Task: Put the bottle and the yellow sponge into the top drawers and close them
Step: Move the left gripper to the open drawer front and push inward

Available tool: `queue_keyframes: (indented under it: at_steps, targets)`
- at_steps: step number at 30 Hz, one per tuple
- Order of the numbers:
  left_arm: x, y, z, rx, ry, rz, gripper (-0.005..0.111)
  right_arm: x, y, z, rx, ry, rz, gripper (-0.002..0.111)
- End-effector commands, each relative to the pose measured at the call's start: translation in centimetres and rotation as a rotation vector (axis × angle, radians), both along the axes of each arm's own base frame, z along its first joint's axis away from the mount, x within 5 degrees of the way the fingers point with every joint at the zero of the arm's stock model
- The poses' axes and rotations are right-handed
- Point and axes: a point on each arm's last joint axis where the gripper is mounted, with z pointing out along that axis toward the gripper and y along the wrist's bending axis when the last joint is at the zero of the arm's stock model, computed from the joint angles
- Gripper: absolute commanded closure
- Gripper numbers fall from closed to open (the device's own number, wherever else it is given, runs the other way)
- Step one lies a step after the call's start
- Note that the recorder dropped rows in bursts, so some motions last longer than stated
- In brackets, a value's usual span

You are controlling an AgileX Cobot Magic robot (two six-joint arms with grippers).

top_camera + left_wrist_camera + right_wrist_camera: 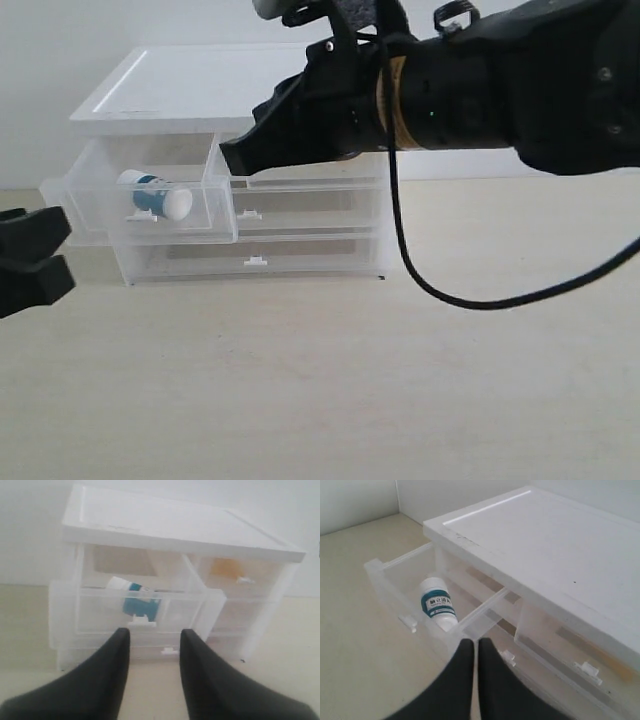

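- My right gripper (472,647) has its two fingers pressed together, with nothing between them.
- Its tip is right by the inner front corner of the left top drawer (100,215). I cannot tell if it touches.
- My left gripper (152,632) has its fingers spread apart and holds nothing. It is held well above the table in front of that same drawer.
- That drawer is pulled out. The bottle (155,195) lies on its side inside it.
- The right top drawer (260,572) is pushed in. The yellow sponge (226,567) shows as an orange blur inside it.
- The cabinet (180,85) stands by the back edge of the tabletop (300,380).
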Motion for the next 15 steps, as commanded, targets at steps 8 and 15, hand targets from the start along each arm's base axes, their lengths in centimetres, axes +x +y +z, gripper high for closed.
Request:
queue_keyframes:
  at_steps: [8,15]
  targets:
    - [6.1,-1.0,-0.8,0.010,0.230,0.051,0.064,-2.6,-2.7,0.8,-0.013,-0.044,-0.003,0.108]
    - [8.9,-1.1,-1.2,0.015,0.316,0.047,0.064,-2.8,-2.8,0.4,-0.035,-0.052,0.002,0.108]
